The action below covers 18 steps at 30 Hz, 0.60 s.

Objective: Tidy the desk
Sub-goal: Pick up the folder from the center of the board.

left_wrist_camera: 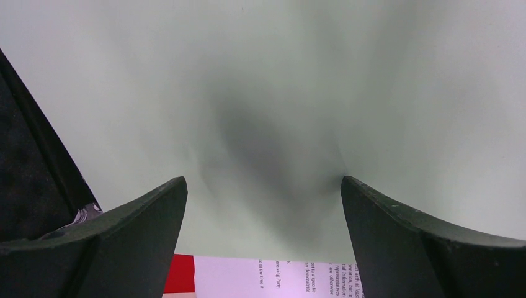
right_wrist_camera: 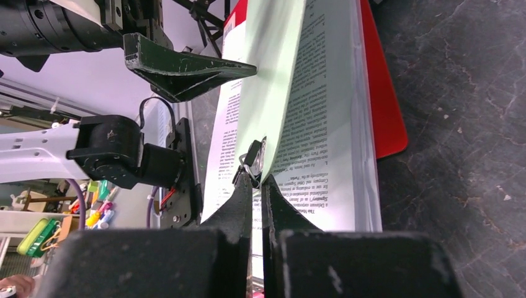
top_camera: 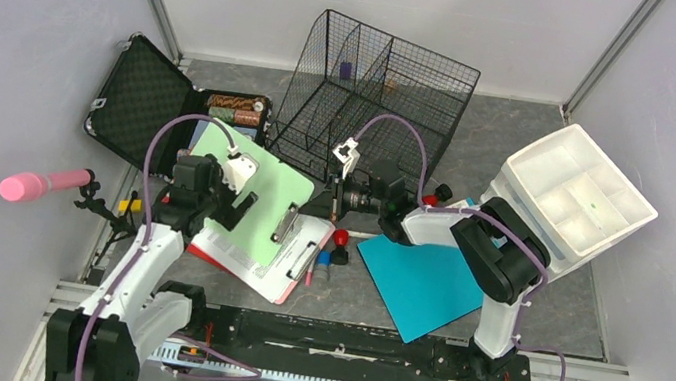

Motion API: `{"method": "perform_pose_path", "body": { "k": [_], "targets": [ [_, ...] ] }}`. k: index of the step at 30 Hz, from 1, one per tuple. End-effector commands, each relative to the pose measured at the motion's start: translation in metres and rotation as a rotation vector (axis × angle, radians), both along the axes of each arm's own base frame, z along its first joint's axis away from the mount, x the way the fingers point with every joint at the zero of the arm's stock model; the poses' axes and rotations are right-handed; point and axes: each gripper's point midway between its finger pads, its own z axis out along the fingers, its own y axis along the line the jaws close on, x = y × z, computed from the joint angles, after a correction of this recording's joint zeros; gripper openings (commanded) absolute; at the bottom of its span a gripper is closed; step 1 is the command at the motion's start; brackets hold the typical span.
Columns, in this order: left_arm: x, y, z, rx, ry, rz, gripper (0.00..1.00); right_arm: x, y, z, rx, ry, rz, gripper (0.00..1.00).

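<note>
On the dark stone-look desk (top_camera: 338, 297) lies a clipboard stack: a pale green sheet (top_camera: 263, 194) over printed pages (top_camera: 287, 269) and a red folder (top_camera: 203, 253), with a metal clip (top_camera: 287, 223). My left gripper (top_camera: 243, 192) hovers open right over the green sheet (left_wrist_camera: 260, 81), its fingers wide apart. My right gripper (top_camera: 327, 204) reaches in from the right. In the right wrist view, the right gripper (right_wrist_camera: 257, 176) is shut on the green sheet's (right_wrist_camera: 273, 56) edge beside the clip (right_wrist_camera: 254, 162); the sheet curves up off the pages (right_wrist_camera: 322, 124).
A black wire basket (top_camera: 378, 96) stands at the back, an open black foam-lined case (top_camera: 140, 100) at back left, a white divided tray (top_camera: 577, 191) at right. A blue sheet (top_camera: 421, 284) and some markers (top_camera: 330, 250) lie mid-desk. A rail (top_camera: 341, 343) runs along the near edge.
</note>
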Motion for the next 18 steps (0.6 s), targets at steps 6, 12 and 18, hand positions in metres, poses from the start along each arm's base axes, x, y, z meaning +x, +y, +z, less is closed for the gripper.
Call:
{"method": "perform_pose_path", "body": {
  "k": [6, 12, 18],
  "targets": [
    [-0.002, -0.018, 0.041, -0.093, -0.067, -0.053, 1.00, 0.010, -0.012, 0.044, 0.080, -0.129, -0.059, 0.00],
    [-0.008, -0.035, 0.088, -0.195, -0.114, -0.082, 1.00, 0.014, -0.023, 0.052, 0.080, -0.148, -0.099, 0.00],
    [-0.007, -0.041, 0.131, -0.278, -0.181, -0.054, 1.00, 0.016, -0.029, 0.061, 0.051, -0.195, -0.114, 0.00]
  ]
}}
